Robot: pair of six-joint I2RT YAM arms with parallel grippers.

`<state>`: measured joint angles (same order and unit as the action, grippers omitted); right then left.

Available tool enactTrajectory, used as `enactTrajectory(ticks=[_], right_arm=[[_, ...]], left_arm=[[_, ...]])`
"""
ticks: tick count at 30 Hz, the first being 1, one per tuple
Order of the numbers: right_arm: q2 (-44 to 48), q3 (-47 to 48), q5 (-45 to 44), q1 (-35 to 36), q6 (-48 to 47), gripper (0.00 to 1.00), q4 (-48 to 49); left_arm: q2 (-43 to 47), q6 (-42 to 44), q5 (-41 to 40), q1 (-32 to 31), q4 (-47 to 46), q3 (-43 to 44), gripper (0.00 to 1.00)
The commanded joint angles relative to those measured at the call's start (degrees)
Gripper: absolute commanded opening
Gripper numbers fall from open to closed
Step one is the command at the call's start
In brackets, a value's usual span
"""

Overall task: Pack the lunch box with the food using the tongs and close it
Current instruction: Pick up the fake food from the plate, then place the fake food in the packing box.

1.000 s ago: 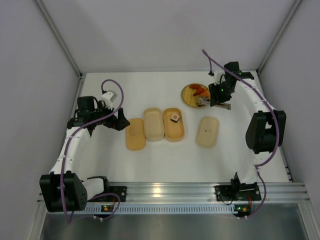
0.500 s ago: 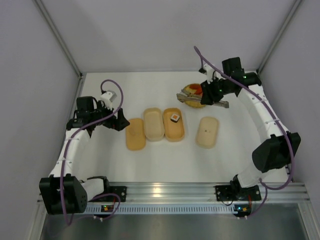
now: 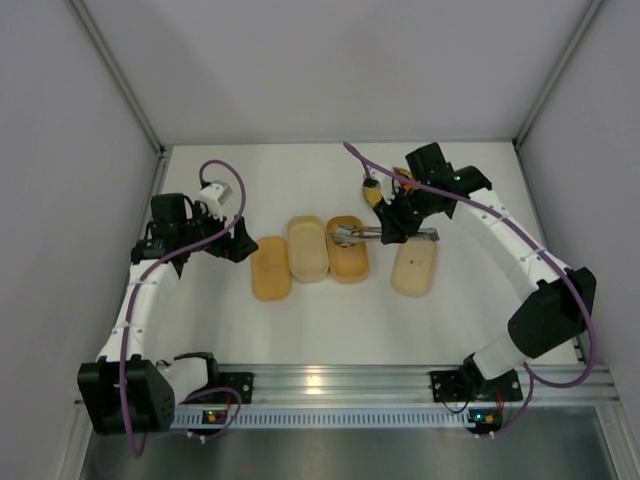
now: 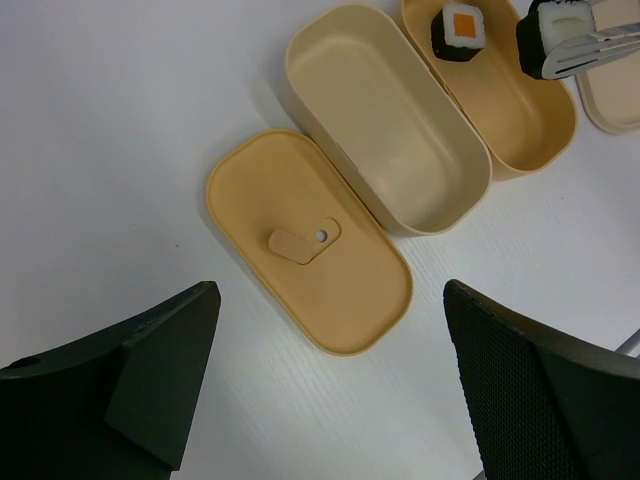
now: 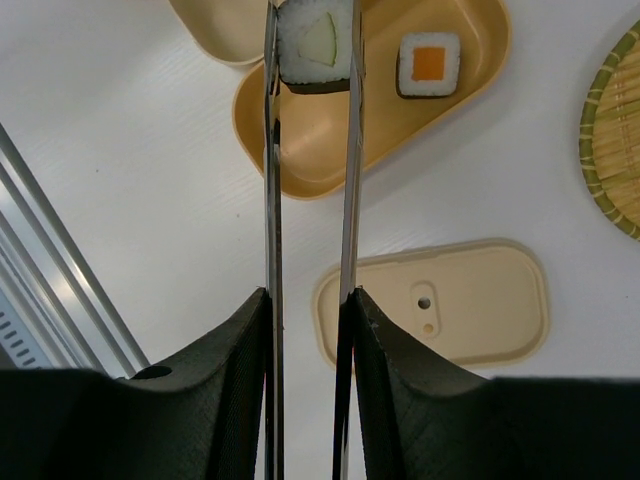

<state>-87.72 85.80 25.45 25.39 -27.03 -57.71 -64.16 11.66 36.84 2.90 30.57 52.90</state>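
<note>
right gripper [image 5: 310,310]: fingers pressed in on the two arms of the tongs [image 5: 351,180], holding them partway along their length. tongs: arms drawn nearly parallel, tips clamped on a green-centred sushi roll [image 5: 315,45]. the roll hangs between the tips, above one end of the orange tray [image 5: 420,130] and clear of its floor.

an orange-centred sushi roll [image 5: 430,63] stands inside the same tray, near the clamped roll but apart from it.

a cream tray [image 4: 390,130] lies side by side with the orange tray, touching it. a tabbed lid [image 4: 350,290] lies flat at its other side. a second lid [image 5: 480,300] lies flat on the white table [image 5: 150,130], apart from the orange tray. the edge of a woven plate [image 5: 615,140] shows beyond it.

left gripper [image 4: 330,340]: fingers spread wide, holding nothing, hovering over the tabbed lid.
</note>
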Motion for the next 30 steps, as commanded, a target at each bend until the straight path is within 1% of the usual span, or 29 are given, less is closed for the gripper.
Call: enactTrajectory(ticks=[1, 10, 14, 17, 21, 28, 30], right_arm=[[0.89, -1.24, 0.39, 0.8, -1.8, 0.25, 1.02], [0.62, -6.43, 0.04, 1.16, -2.24, 0.27, 3.57], [-0.08, -7.31, -0.58, 1.24, -1.98, 0.28, 4.98], [-0.69, -7.4, -0.67, 1.51, -1.89, 0.3, 5.59], [-1.31, -7.4, -1.1, 1.95, -1.8, 0.4, 6.12], [-1.49, -6.7, -1.81, 2.04, -1.89, 0.46, 6.3], [-1.49, -6.44, -1.81, 2.04, -1.98, 0.47, 6.03]], left_arm=[[1.67, 0.03, 0.25, -0.17, -0.33, 0.27, 0.98], [1.06, -0.23, -0.45, -0.17, -0.86, 0.62, 0.98], [1.06, 0.03, -0.72, -0.08, -0.77, 0.62, 0.98], [1.05, 0.03, -0.72, -0.17, -0.6, 0.53, 0.98], [1.32, 0.47, -1.07, -0.17, -0.25, 0.36, 0.98], [1.58, 0.56, -1.16, -0.08, -0.07, 0.27, 0.98], [1.5, 0.56, -1.16, -0.17, -0.16, 0.36, 0.98]])
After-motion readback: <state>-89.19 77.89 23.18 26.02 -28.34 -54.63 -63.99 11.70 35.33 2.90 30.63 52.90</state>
